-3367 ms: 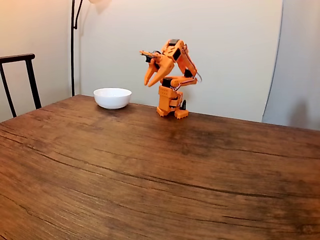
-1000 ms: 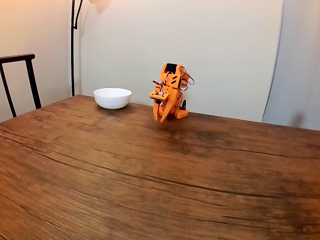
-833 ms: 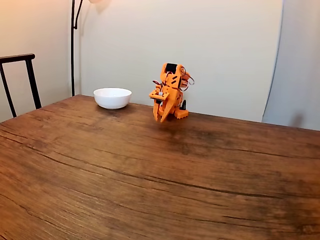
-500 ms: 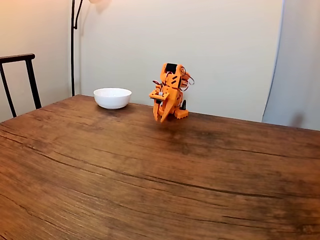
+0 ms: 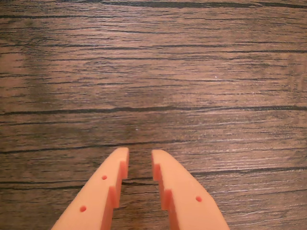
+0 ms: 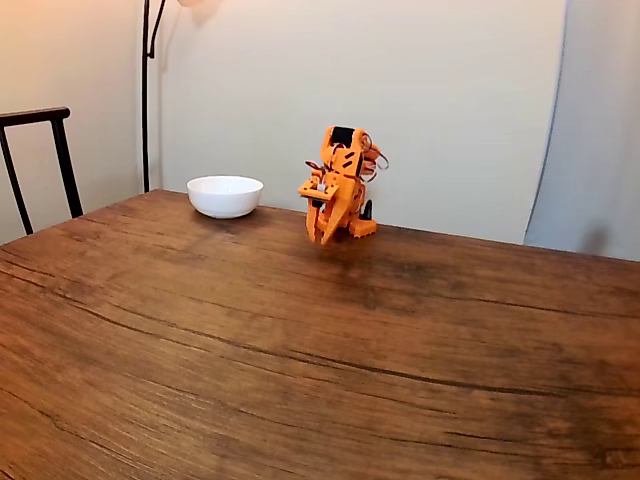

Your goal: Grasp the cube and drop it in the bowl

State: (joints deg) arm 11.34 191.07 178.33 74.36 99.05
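The white bowl (image 6: pixel 225 195) stands at the far left of the wooden table (image 6: pixel 300 350), to the left of the orange arm. The arm is folded low over its base, and my gripper (image 6: pixel 322 238) points down just above the tabletop in front of the base. In the wrist view my gripper (image 5: pixel 140 158) shows two orange fingers (image 5: pixel 108 187) with a narrow gap between the tips. Only bare wood grain lies between and under them. The cube is out of view.
A dark chair back (image 6: pixel 40 150) stands beyond the table's left edge, and a lamp pole (image 6: pixel 146 90) rises behind the bowl. The wide wooden surface stretches from the arm toward the camera.
Since 3.4 s ago the arm has folded down from a raised pose, and the fingers have stayed close together. Nothing has moved over the last second.
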